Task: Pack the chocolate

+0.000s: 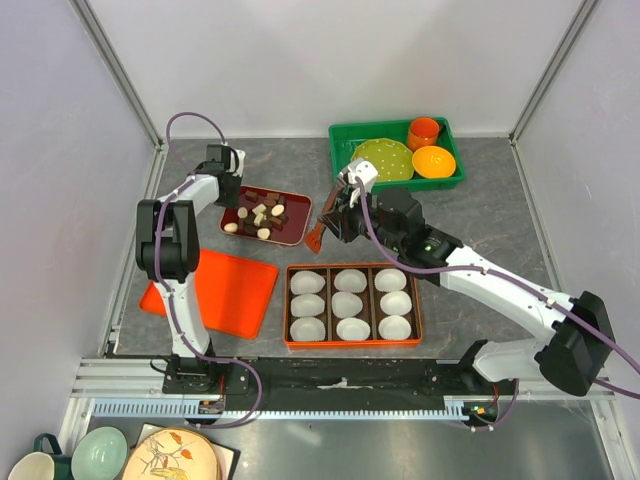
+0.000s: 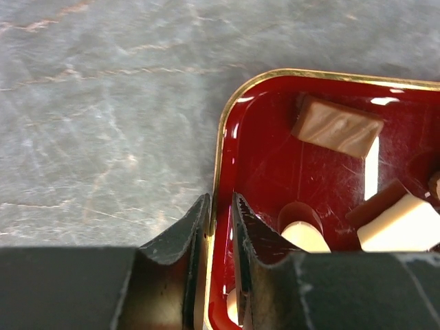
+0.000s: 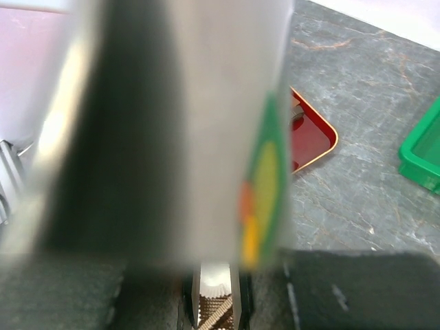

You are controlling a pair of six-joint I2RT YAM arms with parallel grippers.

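Where the arm bases are bolted, a pale green bowl [image 1: 98, 452] and a patterned plate [image 1: 170, 458] sit below the near left corner of the grey table [image 1: 480, 210]. Next outward, an orange box [image 1: 352, 343] holds nine white paper cups [image 1: 348, 304], three per compartment, with a flat orange-red lid [image 1: 225, 290] lying to its left. Beyond these stands the dark red tray [image 1: 295, 215], which contains all the visible chocolate [image 1: 262, 212], brown blocks and cream pieces lying loose together. The left gripper [image 1: 230, 185] is at the tray's far left corner. Its wrist view shows the fingers [image 2: 196, 227] astride the gold rim, one outside and one inside, with only a narrow gap either side (actual clamping contact cannot be confirmed). A brown block [image 2: 337, 127] and a cream piece [image 2: 399, 227] lie just inside. The right gripper [image 1: 330, 225] is beside the tray's right edge, jaws pinched on a shiny tool [image 3: 172, 137], blurred in the wrist view and not identifiable. At the far right, a green basket [image 1: 390, 123] holds a green plate [image 1: 385, 158], an orange cup [image 1: 424, 131] and an orange bowl [image 1: 433, 161].
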